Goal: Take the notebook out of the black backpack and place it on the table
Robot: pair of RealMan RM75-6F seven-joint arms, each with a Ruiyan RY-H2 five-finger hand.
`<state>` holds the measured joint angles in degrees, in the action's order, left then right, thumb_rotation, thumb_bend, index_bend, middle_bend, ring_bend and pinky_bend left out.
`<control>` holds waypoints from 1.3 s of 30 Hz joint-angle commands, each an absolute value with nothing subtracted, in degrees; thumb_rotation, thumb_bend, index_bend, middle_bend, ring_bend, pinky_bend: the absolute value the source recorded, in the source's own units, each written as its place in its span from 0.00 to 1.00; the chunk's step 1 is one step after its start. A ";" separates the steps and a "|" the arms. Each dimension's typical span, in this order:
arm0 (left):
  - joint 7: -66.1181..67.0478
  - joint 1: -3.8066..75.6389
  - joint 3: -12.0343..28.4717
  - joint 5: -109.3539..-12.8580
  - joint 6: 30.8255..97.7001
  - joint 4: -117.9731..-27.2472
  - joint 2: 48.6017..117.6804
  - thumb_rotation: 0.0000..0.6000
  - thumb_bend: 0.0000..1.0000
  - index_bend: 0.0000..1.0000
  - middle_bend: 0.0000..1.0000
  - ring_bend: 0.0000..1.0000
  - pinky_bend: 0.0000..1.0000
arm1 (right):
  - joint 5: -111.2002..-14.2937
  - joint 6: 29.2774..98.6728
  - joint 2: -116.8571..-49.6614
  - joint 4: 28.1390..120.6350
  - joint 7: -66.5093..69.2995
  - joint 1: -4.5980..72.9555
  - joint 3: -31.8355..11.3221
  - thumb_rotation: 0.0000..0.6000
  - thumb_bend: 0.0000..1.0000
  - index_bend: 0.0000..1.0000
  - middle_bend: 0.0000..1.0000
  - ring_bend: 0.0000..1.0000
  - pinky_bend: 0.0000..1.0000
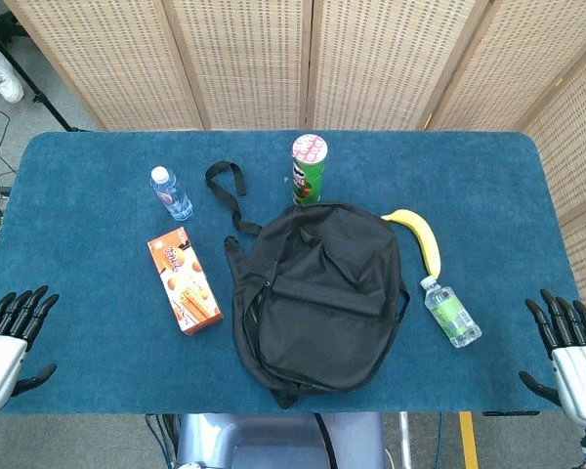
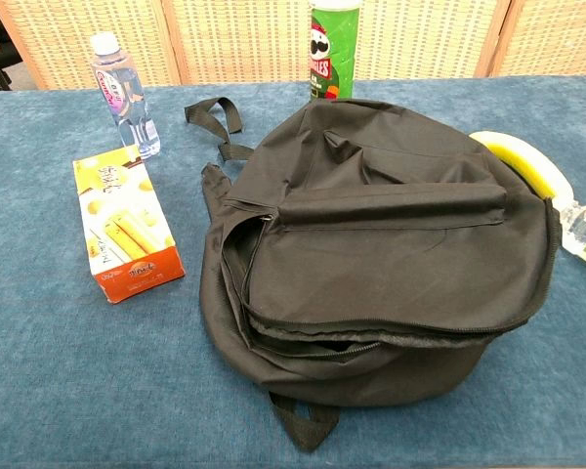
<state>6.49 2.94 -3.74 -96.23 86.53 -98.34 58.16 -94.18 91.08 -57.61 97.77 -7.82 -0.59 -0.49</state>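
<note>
Black backpack [image 1: 317, 293] flat at bench [image 1: 78, 176] centre, notebook not visible, left hand [image 1: 10, 337] at 8 o'clock, right hand [image 1: 566, 347] at 4 o'clock, both with fingers [image 1: 24, 308] wide, holding nothing, snack box [image 1: 184, 280] at 9 o'clock.

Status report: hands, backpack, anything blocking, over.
Left hand and right hand open, at table's near corners. Black fabric backpack flat mid-table, zipper partly open; notebook not visible. Orange snack box left, small green-label bottle right, both clear.
</note>
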 commanded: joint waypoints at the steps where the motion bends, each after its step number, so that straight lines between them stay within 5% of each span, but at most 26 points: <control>1: 6.67 2.99 -3.68 -96.15 86.43 -98.28 58.28 1.00 0.16 0.00 0.00 0.00 0.00 | -94.22 90.95 -57.85 97.52 -7.89 -0.56 -0.45 1.00 0.00 0.00 0.00 0.00 0.03; 20: 10.76 2.97 -2.79 -94.08 85.79 -98.17 60.36 1.00 0.16 0.00 0.00 0.00 0.00 | -106.91 79.58 -58.15 97.79 3.23 10.95 1.76 1.00 0.00 0.05 0.00 0.00 0.03; 28: 8.56 2.98 -2.69 -93.78 86.00 -98.55 59.18 1.00 0.16 0.00 0.00 0.00 0.00 | -113.74 71.79 -59.94 100.06 -8.05 16.16 2.98 1.00 0.00 0.06 0.00 0.00 0.03; 39: 4.81 3.07 -2.69 -93.81 86.20 -98.44 57.60 1.00 0.16 0.00 0.00 0.00 0.00 | -110.95 65.02 -65.87 102.68 -17.14 18.45 2.78 1.00 0.00 0.06 0.00 0.00 0.03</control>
<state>5.24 2.97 -2.76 -93.99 86.33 -98.53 57.82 -111.60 66.78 -64.75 102.50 -15.40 17.64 2.73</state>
